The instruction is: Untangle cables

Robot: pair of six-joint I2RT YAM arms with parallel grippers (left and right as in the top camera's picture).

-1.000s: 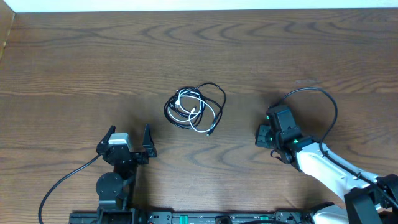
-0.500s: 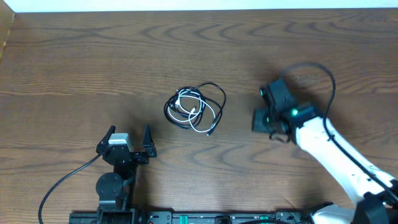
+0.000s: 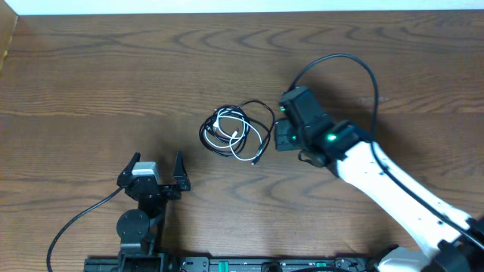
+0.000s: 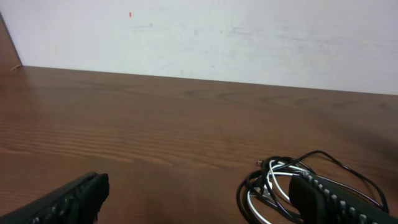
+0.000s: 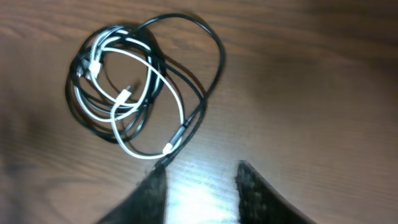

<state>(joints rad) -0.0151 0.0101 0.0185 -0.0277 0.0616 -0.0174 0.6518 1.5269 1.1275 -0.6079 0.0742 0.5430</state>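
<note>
The cables [image 3: 237, 132] lie in one tangled coil at the middle of the table: white loops [image 5: 163, 84] threaded through black loops [image 5: 214, 43]. One black plug end [image 5: 180, 134] trails toward my right gripper [image 5: 200, 177]. That gripper is open, just right of the coil [image 3: 281, 136], with bare table between its fingers. Its left fingertip [image 5: 155, 186] is well above the plug end, not touching it. My left gripper [image 3: 157, 162] stands wide open near the front edge, well short of the cables [image 4: 280, 186], and holds nothing [image 4: 202, 199].
The right arm's thick black wire [image 3: 355, 64] arcs above the table behind its wrist. The left arm's wire [image 3: 76, 223] trails off to the front left. A white wall [image 4: 249, 37] borders the table's far edge.
My right arm has swung left and away from the front edge, from the right side of the table to right beside the coil. The left arm and the cables have not moved.
</note>
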